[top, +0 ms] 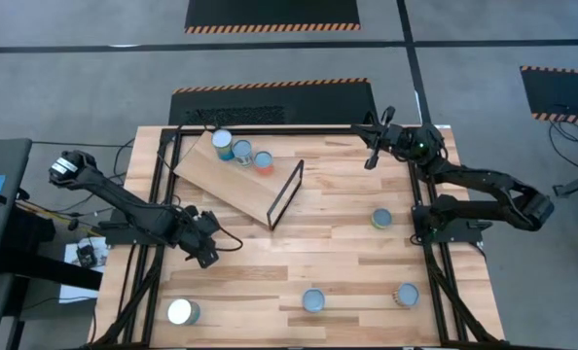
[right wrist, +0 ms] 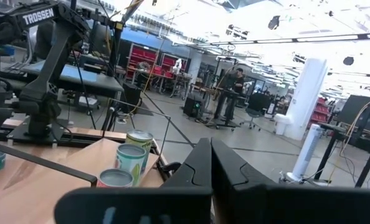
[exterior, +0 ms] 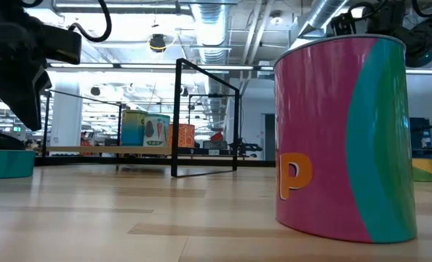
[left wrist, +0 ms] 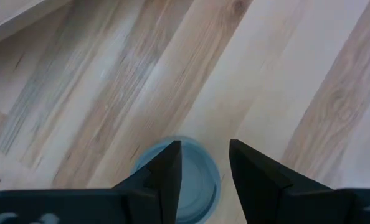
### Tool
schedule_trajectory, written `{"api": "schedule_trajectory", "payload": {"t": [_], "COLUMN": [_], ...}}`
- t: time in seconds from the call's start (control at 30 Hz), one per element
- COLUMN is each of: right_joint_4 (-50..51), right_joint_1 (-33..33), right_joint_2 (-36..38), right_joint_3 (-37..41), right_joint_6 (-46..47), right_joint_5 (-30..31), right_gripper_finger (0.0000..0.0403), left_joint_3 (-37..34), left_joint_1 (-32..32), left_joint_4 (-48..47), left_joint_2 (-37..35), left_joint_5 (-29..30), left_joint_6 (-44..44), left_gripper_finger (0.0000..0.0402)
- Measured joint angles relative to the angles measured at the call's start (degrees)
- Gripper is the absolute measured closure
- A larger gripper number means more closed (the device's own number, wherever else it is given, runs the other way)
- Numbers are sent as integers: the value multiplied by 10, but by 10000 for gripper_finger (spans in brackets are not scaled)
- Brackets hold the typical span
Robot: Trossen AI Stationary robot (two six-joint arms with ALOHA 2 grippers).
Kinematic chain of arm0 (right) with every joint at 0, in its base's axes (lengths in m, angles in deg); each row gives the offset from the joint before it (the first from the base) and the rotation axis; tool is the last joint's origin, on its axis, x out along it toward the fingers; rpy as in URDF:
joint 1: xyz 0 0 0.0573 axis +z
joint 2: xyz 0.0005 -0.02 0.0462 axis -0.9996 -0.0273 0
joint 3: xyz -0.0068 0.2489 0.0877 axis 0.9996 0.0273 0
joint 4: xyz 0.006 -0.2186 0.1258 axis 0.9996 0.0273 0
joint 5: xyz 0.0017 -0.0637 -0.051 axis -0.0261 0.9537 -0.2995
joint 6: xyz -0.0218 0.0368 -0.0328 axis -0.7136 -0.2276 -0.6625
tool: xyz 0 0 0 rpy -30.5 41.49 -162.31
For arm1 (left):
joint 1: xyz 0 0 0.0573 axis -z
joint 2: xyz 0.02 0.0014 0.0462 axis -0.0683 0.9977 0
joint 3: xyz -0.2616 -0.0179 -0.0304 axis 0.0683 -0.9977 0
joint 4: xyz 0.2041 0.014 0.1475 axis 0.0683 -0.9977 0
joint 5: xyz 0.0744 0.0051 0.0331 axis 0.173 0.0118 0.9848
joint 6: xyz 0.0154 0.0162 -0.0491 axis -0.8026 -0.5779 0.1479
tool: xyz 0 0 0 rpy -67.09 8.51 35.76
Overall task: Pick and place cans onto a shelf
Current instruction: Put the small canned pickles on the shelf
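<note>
Cans [top: 241,152], three together, stand on the shelf [top: 233,182] at far left. Left hand [top: 207,255] hangs spread above the bench [top: 338,253]; right hand [top: 372,160] is pressed together.

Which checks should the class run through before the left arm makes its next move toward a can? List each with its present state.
1. Left gripper open: ok, its fingers stand apart.
2. Can centred in the gap: not ok, the pale-blue top lies partly under one finger.
3. Gripper low enough to close round the can: cannot tell, the view only looks down on it.
4. Room on the shelf: ok, three cans stand at one end and bare board shows toward the black frame.
5. Right gripper out of the way: ok, it is shut, empty and at the table's far edge, apart from the shelf.
</note>
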Motion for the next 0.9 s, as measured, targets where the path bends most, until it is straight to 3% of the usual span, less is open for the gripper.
{"api": "schedule_trajectory", "payload": {"t": [0.33,0.9], "right_joint_4": [11,8], "right_joint_1": [7,16], "right_joint_2": [0,0], "right_joint_3": [0,0], "right_joint_6": [10,5], "right_joint_5": [1,1], "right_gripper_finger": [393,393], "left_joint_3": [0,-1], "left_joint_1": [2,26], "left_joint_4": [-4,-5], "left_joint_2": [0,7], "left_joint_5": [-8,-16], "left_joint_6": [-54,-54], "left_gripper_finger": [280,280]}}
